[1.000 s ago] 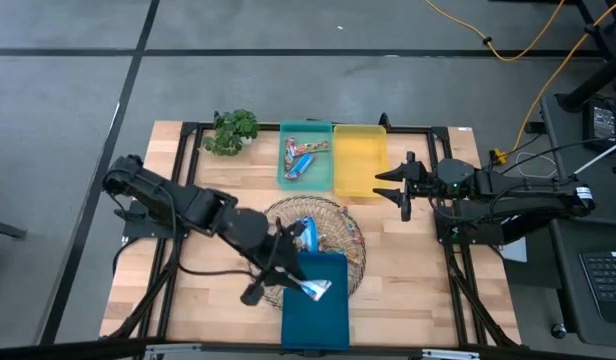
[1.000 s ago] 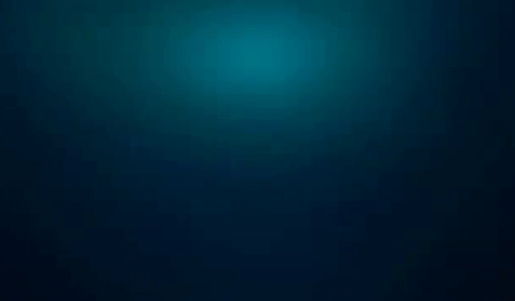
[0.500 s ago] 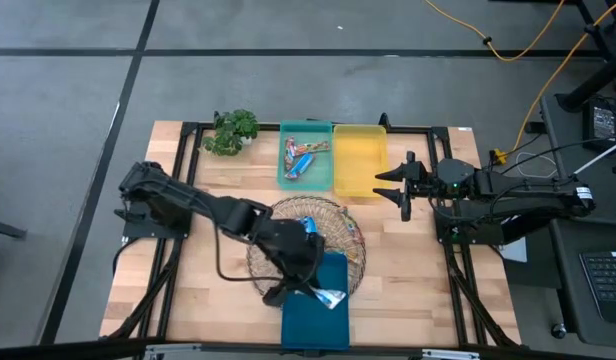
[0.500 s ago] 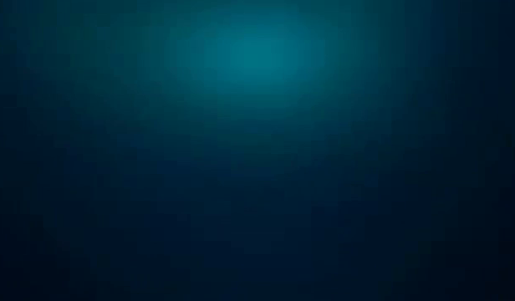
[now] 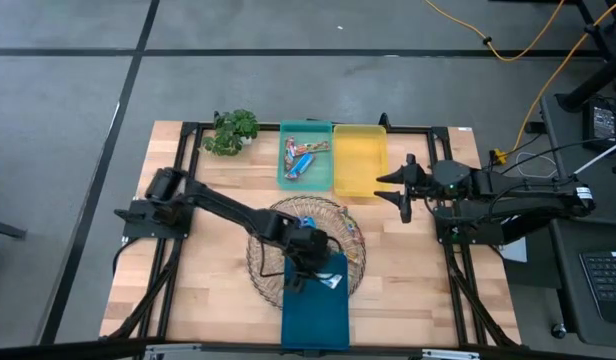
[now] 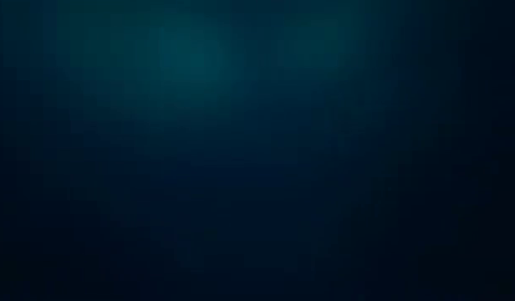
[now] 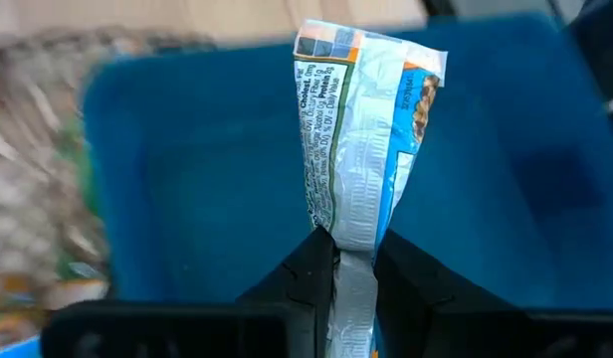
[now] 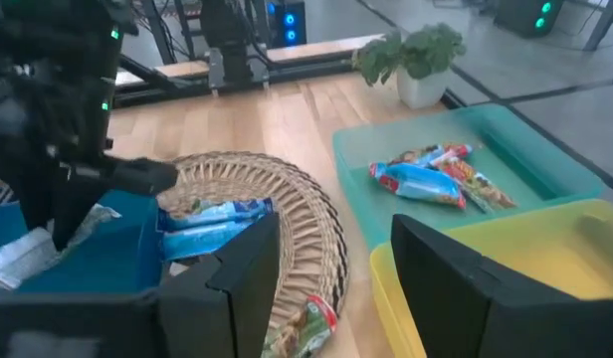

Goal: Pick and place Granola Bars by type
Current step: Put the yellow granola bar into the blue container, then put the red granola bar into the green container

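The left gripper (image 5: 310,276) is clenched on one end of a silver and light-blue bar (image 7: 371,149), which stands up from between its two dark fingers (image 7: 311,268) in the left wrist view. The bar hangs over the blue tray (image 5: 316,318), at the tray's end next to the basket (image 5: 273,215). Seen from above, only a small pale corner of that wrapper (image 5: 330,283) shows past the gripper. The blue tray sits at the near edge of the worktop (image 5: 203,290), and its far end overlaps the basket's near rim.

In the round wicker basket lie more bars: two blue ones (image 8: 212,224) side by side near the blue tray, and a red and green one (image 8: 308,320) at the rim toward the yellow tray (image 5: 360,160). From above, the left arm (image 5: 223,207) crosses the basket from the worktop's left side.

Beyond the basket, the green tray (image 5: 323,172) holds a small cluster of bars (image 5: 301,157), one of them blue with red ends (image 8: 418,183), the rest in mixed colours. The yellow tray touches it on the right.

The right gripper (image 5: 391,185) waits just beside the yellow tray, its fingers (image 8: 245,273) spread apart and holding nothing.

A small potted plant (image 5: 232,131) stands at the far left corner, beside the green tray.

The low view is dark and shows nothing.
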You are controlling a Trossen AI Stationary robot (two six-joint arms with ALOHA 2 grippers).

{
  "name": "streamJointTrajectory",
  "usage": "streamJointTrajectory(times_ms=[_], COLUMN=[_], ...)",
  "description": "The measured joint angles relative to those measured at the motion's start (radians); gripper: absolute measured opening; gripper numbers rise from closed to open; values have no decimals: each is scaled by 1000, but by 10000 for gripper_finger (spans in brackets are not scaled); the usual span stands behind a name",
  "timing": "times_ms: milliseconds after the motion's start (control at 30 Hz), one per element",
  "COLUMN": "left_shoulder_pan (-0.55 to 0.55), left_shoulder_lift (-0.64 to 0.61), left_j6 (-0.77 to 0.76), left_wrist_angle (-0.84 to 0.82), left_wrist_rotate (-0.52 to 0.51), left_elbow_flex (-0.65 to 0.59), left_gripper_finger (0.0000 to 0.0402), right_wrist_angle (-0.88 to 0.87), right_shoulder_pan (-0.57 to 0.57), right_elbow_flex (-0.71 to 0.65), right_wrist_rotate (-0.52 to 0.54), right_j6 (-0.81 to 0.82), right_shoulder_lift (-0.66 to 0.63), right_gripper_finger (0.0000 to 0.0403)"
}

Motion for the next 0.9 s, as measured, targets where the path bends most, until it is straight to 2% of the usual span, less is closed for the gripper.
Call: streamJointTrajectory(times_ms=[200, 433, 767, 900], left_shoulder_pan=[-14, -23, -30, -30], left_shoulder_lift=[82, 98, 31, -29], left_j6=[-13, -17, -26, -20], left_wrist_angle=[30, 38, 6, 10], left_wrist_rotate=[-33, -60, -66, -141], left_elbow_flex=[1, 1, 2, 2], left_gripper_finger=[65, 90, 165, 177], right_wrist_angle=[-9, -10, -12, -12], right_shoulder_pan=[0, 0, 0, 0], right_elbow_flex=[0, 0, 0, 0], right_wrist_rotate=[0, 0, 0, 0], right_j6=[4, 4, 28, 30], right_shoulder_lift=[0, 0, 0, 0], right_gripper_finger=[196, 196, 196, 196])
